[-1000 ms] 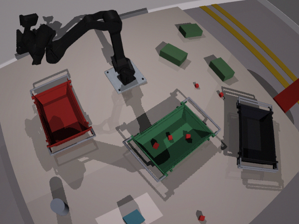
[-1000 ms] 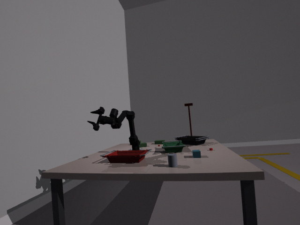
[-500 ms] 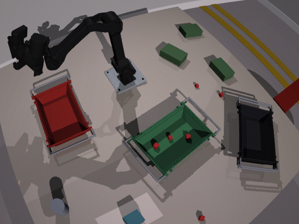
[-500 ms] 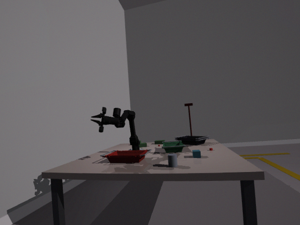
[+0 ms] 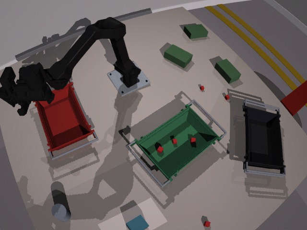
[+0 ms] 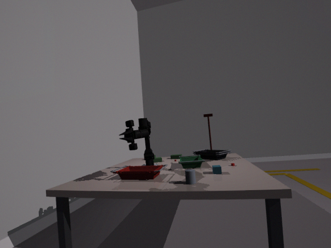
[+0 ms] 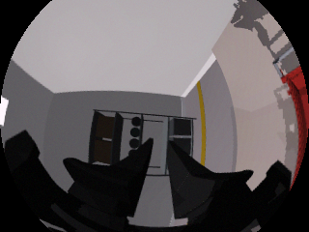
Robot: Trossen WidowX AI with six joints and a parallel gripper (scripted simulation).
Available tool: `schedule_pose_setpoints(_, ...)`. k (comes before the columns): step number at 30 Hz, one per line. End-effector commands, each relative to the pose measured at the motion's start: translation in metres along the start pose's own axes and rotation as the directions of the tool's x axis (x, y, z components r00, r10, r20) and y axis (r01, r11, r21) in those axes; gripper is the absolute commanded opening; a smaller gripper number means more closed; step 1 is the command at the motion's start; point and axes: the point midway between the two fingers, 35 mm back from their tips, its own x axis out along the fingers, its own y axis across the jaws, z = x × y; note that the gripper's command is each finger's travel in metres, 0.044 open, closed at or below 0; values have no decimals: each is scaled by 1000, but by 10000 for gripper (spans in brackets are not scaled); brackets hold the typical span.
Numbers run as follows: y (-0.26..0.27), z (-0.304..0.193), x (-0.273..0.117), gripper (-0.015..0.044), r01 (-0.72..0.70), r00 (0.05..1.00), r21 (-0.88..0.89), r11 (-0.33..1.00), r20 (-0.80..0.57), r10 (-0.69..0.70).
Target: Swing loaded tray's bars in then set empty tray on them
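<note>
A green tray (image 5: 172, 128) (image 6: 191, 163) stands on the table with small red blocks inside, such as one (image 5: 174, 141) near its middle. Its left bar (image 5: 144, 166) and right bar (image 5: 210, 116) are swung out past its ends. An empty red tray (image 5: 60, 119) (image 6: 138, 173) stands to the left; its near bar (image 5: 75, 149) is swung out and its far end is partly hidden by the arm. A black tray (image 5: 264, 141) (image 6: 213, 154) with doubled bars outside both ends stands at the right. My gripper (image 6: 120, 136) (image 7: 160, 142) is nearly shut, empty, high beside the red tray.
Three green blocks (image 5: 178, 55) (image 5: 195, 31) (image 5: 228, 70) lie beyond the green tray. Loose red blocks (image 5: 202, 87) (image 5: 227, 97) (image 5: 207, 224) lie around. A grey cylinder (image 5: 59, 211) (image 6: 190, 176) and a blue block (image 5: 137, 223) (image 6: 216, 169) stand toward the near side.
</note>
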Motion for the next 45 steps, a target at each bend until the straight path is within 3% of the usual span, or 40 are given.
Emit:
schedule_pose_setpoints(1,-29,-56,-26,81,125,979,-33,992,-157,-128)
schedule_pose_setpoints(6,-64,-114,-76,81,269,898,-144,952,-320,-302)
schedule_pose_setpoints(12,-86,-142,-112,81,345,823,-227,911,-393,-410)
schedule_pose_setpoints(20,-138,-184,-222,81,560,563,-400,726,-459,-687)
schedule_pose_setpoints(27,-175,-179,-339,81,700,291,-561,442,-342,-894)
schedule_pose_setpoints(36,-190,-118,-472,81,769,47,-639,34,3,-999)
schedule_pose_setpoints(45,-189,-111,-480,81,771,36,-637,7,33,-999)
